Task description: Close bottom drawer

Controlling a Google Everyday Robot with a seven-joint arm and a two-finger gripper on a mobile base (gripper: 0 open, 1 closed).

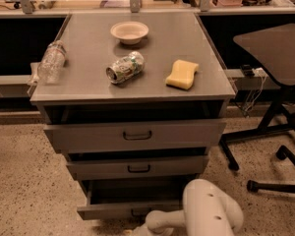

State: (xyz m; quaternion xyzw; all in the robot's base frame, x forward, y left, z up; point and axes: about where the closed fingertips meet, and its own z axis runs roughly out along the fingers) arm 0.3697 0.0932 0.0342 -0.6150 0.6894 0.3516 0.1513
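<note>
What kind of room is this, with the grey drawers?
Probably a lab or workshop: a grey metal drawer cabinet, a cluttered workbench behind it, and a rolling chair base on speckled floor. The robot's gripper is low, by the open bottom drawer.
</note>
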